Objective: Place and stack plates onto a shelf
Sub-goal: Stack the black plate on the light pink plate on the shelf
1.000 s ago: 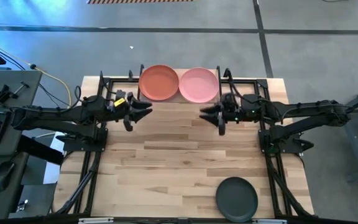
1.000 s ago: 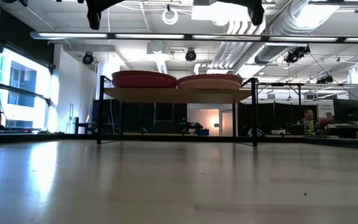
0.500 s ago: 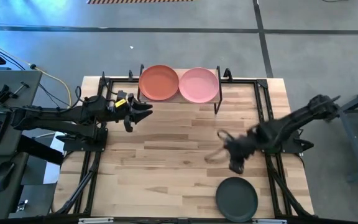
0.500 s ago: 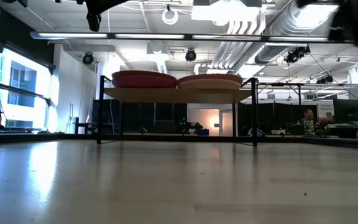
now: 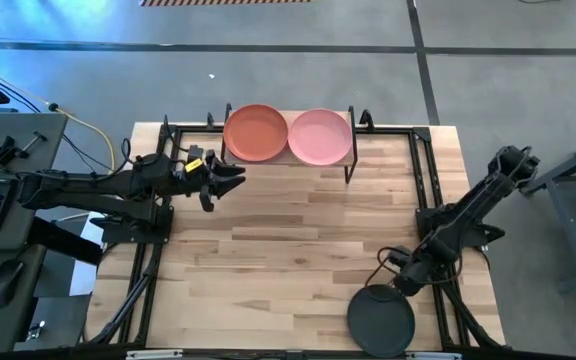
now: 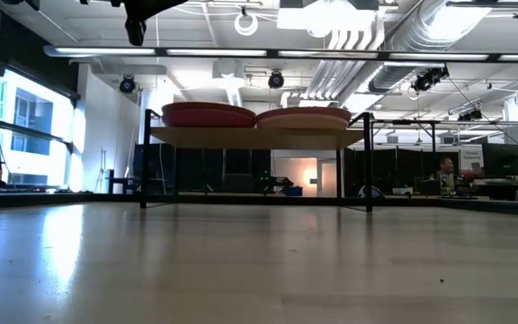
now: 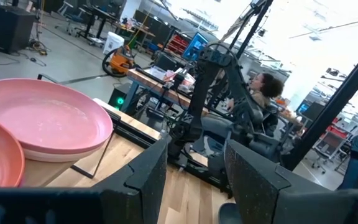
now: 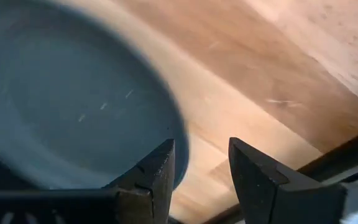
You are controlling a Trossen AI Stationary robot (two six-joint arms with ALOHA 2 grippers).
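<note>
The black plate (image 5: 380,318) is lying flat near the front edge of the table (image 5: 268,250), well apart from the shelf (image 5: 348,165) at the back, where the orange plate (image 5: 256,132) and the pink plate (image 5: 320,136) are sitting side by side. The right gripper (image 5: 386,268) is hanging over the black plate's rim with its fingers parted and nothing between them. The plate looks stiff, matte and shallow, probably light, so pinching the raised rim seems best. The left gripper (image 5: 230,178) is waiting near the shelf, fingers apart.
</note>
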